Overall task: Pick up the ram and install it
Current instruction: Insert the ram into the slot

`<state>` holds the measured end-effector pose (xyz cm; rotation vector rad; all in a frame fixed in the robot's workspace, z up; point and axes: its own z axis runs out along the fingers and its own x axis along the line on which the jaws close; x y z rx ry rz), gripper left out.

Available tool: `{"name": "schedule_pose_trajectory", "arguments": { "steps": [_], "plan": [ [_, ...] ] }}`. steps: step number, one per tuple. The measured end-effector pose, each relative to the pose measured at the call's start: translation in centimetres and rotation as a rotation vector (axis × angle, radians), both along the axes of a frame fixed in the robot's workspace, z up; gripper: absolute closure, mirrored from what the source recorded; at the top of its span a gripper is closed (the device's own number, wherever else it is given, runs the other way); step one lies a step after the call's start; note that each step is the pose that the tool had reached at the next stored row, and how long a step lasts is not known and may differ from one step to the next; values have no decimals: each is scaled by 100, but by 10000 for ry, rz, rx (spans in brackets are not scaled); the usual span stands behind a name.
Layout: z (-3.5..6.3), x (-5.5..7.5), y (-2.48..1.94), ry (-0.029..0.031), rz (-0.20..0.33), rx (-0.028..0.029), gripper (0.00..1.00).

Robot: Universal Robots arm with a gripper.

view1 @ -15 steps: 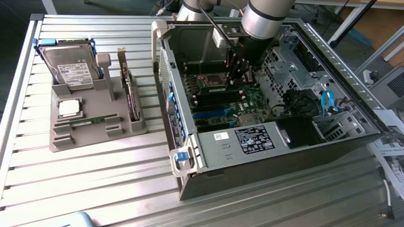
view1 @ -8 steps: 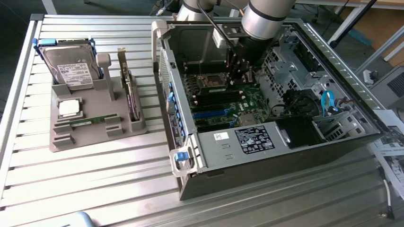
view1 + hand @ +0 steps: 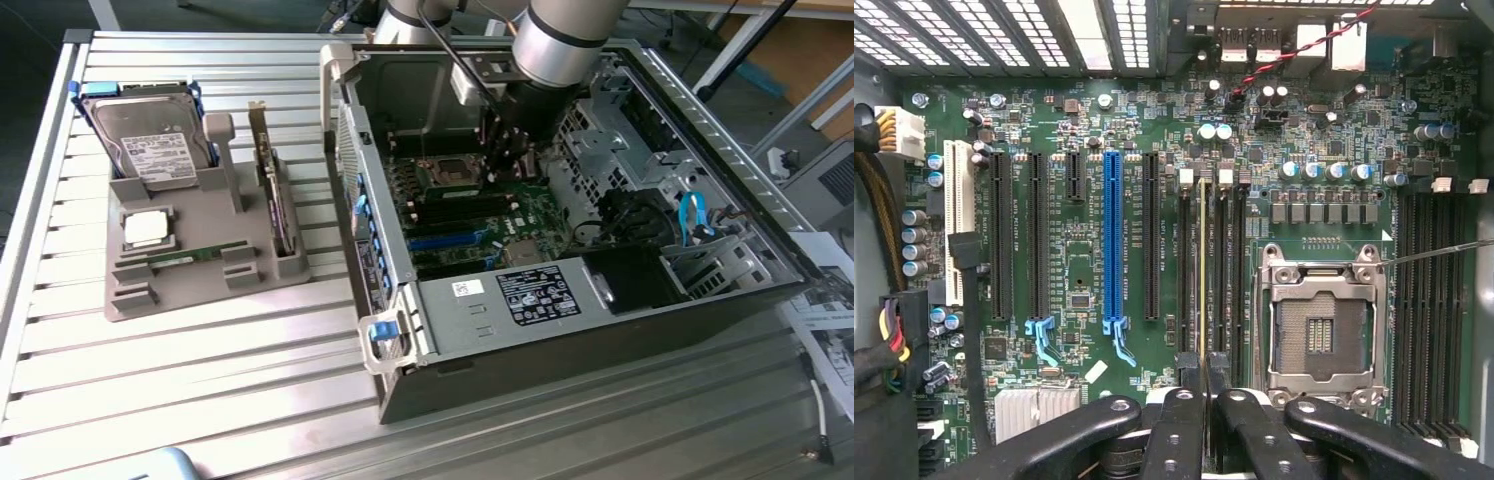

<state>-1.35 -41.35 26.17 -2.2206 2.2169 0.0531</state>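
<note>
Gripper (image 3: 1202,366) fingers stand narrow, pinched on the ram (image 3: 1201,262), which is seen edge-on as a thin pale line running straight out from between the fingertips (image 3: 1188,368). In the exterior view the gripper (image 3: 515,160) is down inside the open computer case (image 3: 534,340), just above the motherboard (image 3: 487,225). The held stick lies along one of the long black memory slots (image 3: 1184,262) directly under the fingers, parallel with its neighbours; whether it is pressed home in the slot cannot be told. Just beside the gripper, on the far side of those slots from the blue slot, sits the open processor socket (image 3: 1322,325) with its silver frame, touching nothing. Farther off on the other side of the fingers runs a row of long expansion slots, among them the blue slot (image 3: 1113,240). Well apart from the gripper, toward the exterior view's left and outside the case, a grey holder (image 3: 174,300) rests on the slatted metal table (image 3: 200,400). It carries a hard drive (image 3: 154,145) leaning upright at its far end, a square processor chip (image 3: 147,227) lying flat, a dark expansion card (image 3: 276,200) standing on edge nearest the case, and a second green memory stick (image 3: 187,258) lying flat in its groove at the near end of the holder.
</note>
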Motion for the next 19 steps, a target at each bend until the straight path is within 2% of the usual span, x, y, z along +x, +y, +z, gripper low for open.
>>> {"name": "schedule_pose_trajectory", "arguments": {
  "steps": [5,11,19],
  "plan": [
    [0,0,-24,0,0,0,88],
    [-10,0,-25,0,1,1,88],
    [-78,0,-24,0,0,0,88]
  ]
}}
